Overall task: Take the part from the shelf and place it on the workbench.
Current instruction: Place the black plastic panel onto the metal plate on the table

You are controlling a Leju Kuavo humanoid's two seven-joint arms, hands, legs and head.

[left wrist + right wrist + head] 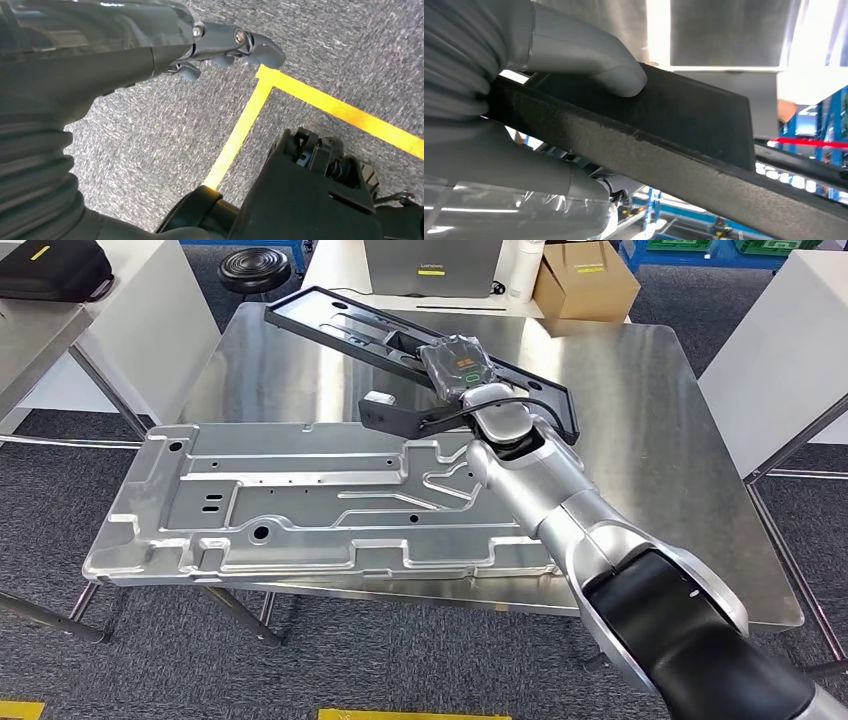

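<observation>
- Right robot hand [458, 365] reaches out over the steel surface [640, 440], clamped on the long black part [330, 325]. Wrist view: grey thumb [594, 60] pressed on the part's [684, 150] textured black face, another grey finger under its edge.
- The black part is held in the air, slantwise above the far half of the surface, one end near the far left corner, the other past the robot hand toward the right.
- Silver right arm [560, 510] comes in from the lower right and crosses the right end of the pressed metal panel [290, 505].
- That panel, large and silvery with ribs and holes, lies flat on the near half of the surface, its near edge at the surface's front edge. It is just beside the black part, toward the robot.
- Left robot hand [220, 47] hangs over grey carpet [150, 135], dark fingers loosely curled, nothing in them; a yellow tape line [320, 102] on the floor forms a corner below it.
- Beyond the surface: a cardboard box [585, 280], a grey case [432, 265], a white cylinder [525, 270], a round black stool [255, 268].
- Far left: a black bag [50, 268] on another table. Right: a white table [790, 350].
</observation>
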